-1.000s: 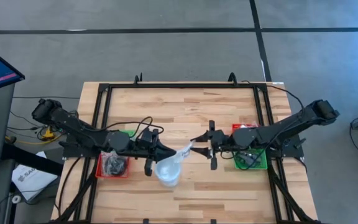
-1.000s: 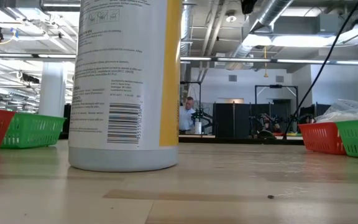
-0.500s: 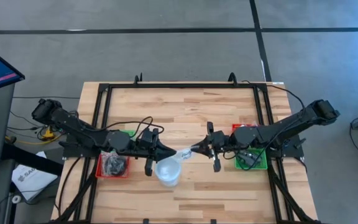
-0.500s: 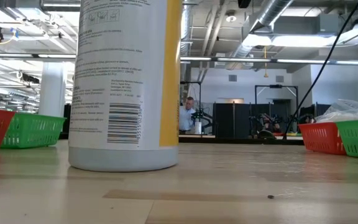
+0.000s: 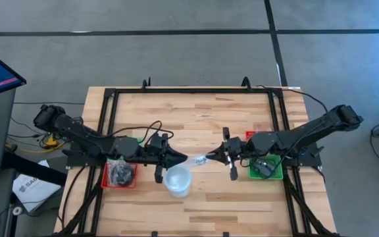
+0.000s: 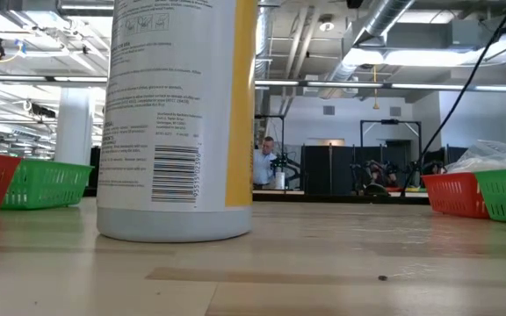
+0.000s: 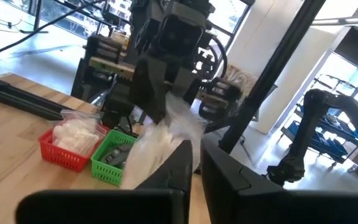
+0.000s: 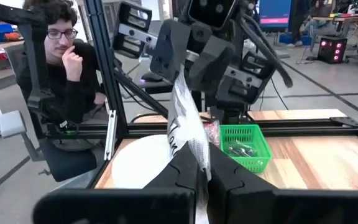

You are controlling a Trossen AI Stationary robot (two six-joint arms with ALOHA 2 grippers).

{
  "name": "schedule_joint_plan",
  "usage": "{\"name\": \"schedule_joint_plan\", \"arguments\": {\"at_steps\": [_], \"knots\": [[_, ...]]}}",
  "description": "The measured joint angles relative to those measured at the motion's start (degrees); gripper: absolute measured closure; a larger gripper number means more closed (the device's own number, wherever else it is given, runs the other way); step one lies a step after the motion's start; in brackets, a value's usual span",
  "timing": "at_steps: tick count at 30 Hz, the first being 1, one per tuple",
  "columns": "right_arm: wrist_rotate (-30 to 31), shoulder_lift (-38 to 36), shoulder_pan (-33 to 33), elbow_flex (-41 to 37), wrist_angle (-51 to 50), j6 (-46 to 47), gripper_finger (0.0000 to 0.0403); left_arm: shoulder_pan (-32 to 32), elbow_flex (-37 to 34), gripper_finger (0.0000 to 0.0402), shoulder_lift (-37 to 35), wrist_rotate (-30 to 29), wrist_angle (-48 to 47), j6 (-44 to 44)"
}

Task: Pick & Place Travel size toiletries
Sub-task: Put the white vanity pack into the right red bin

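Crinkled clear wrapper [image 5: 195, 160] stretched between left end effector [image 5: 181, 158] and right end effector [image 5: 210, 158], both clamped on it, above round white bottle [image 5: 177, 181].

wooden table [image 5: 196, 112], white bottle [image 6: 176, 118], seated person [image 8: 67, 68]

Overhead straight down, low level across tabletop, two wrist views facing each other.

Wrapper [image 5: 195, 160] between both arms, above bottle [image 5: 177, 181].
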Motion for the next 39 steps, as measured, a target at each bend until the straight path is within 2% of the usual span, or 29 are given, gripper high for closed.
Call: {"name": "schedule_joint_plan", "arguments": {"at_steps": [4,10,16,20,28,39], "knots": [[0.60,-3.95,0.00,0.00,-6.09,1.74,0.0401,0.32,0.00,0.0355,-0.02,0.00,-0.02,0.02],[8.55,-10.39,1.41,0.00,-23.85,10.08,0.0402,0.29,0.00,0.0321,-0.04,0.00,-0.14,0.02],[17.20,-15.54,5.77,0.02,-40.96,21.78,0.0402,0.29,-0.04,0.0314,-0.04,0.02,-0.56,0.02],[20.62,-17.71,8.69,0.02,-51.58,30.46,0.0403,0.29,-0.04,0.0315,-0.04,0.03,-0.62,0.02],[21.62,-19.10,12.12,0.04,-72.65,50.13,0.0403,0.29,-0.04,0.0316,-0.04,0.04,-0.68,0.04],[20.98,-19.36,14.99,0.04,-88.93,65.26,0.0403,0.29,-0.04,0.0316,-0.04,0.07,-0.88,0.04]]}}
